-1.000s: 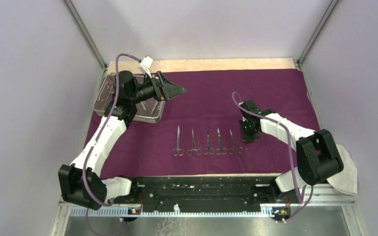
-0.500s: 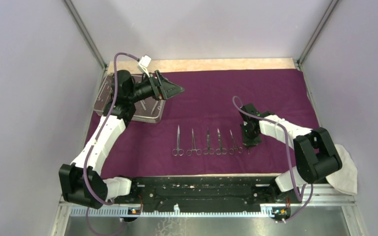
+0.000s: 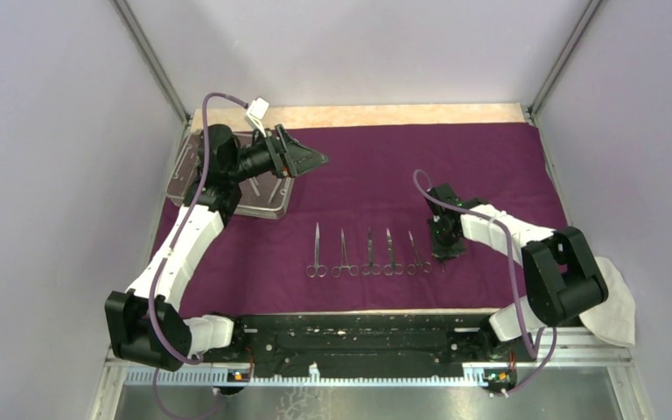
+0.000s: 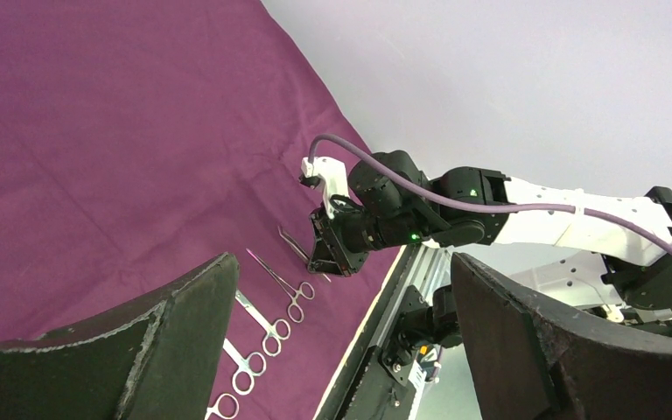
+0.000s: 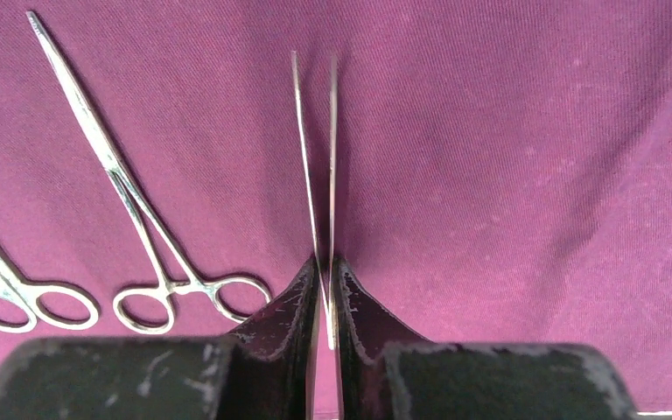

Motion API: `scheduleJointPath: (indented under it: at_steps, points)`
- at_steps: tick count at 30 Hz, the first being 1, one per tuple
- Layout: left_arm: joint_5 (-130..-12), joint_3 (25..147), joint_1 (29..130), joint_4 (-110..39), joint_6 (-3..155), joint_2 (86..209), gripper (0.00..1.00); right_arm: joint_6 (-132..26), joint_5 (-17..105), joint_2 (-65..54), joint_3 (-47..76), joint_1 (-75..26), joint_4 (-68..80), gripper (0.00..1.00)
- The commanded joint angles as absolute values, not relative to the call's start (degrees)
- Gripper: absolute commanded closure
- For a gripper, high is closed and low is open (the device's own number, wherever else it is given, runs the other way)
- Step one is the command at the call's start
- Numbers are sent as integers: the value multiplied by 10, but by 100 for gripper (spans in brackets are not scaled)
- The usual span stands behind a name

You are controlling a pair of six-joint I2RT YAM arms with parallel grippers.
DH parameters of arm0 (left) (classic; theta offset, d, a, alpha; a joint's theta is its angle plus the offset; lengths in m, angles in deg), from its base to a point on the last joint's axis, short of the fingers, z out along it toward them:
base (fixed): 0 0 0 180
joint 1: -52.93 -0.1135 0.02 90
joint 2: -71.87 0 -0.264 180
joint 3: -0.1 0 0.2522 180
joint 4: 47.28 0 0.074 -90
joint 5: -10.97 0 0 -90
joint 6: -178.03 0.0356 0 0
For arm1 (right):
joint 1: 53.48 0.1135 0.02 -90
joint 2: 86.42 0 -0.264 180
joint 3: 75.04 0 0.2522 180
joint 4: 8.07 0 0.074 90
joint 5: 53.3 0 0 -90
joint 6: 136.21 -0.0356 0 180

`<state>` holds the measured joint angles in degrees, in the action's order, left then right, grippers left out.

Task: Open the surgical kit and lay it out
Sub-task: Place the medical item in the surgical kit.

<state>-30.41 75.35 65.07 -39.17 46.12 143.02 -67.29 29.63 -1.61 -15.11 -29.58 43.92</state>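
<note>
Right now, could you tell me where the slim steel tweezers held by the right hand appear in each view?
Top external: slim steel tweezers right of centre, in the right hand.
Left wrist: centre, beside that hand.
Right wrist: centre, pinched in the hand.
Shared landmark: the ring-handled steel clamp beside them.

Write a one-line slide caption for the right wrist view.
Right pincer shut on tweezers over purple cloth, beside ring-handled forceps.

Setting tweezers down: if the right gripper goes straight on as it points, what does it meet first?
Probably the purple cloth, held tweezers leading, clear of the neighbouring forceps; depth is unclear.
</note>
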Motion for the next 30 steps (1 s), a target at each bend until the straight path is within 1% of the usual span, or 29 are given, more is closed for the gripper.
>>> scheduleJointPath:
  at_steps: [1, 10, 12, 14, 17, 22, 24, 26, 28, 30]
  points:
    - [-293, 756, 648, -416, 459, 1429, 3, -674, 289, -4, -140, -292, 424, 90]
    - [-297, 758, 648, -417, 453, 1432, 3, -688, 294, -6, -138, -293, 419, 87]
    - [-298, 757, 648, -417, 451, 1431, 3, -691, 295, -14, -137, -294, 430, 82]
    - [-299, 755, 648, -416, 449, 1431, 3, -695, 304, -26, -132, -294, 444, 79]
    - [-309, 751, 648, -409, 451, 1427, 3, -699, 314, -54, -97, -293, 487, 73]
    - [-365, 756, 648, -350, 478, 1428, 1, -692, 304, -107, -30, -295, 560, 56]
    - [-400, 765, 648, -317, 497, 1436, 1, -687, 297, -135, -22, -305, 569, 48]
    - [-450, 789, 649, -254, 530, 1453, 1, -672, 307, -159, -19, -319, 559, 46]
    - [-553, 827, 648, -167, 565, 1474, 3, -657, 322, -181, -17, -329, 533, 42]
    - [-674, 880, 647, -59, 591, 1503, 7, -645, 333, -192, -12, -334, 513, 39]
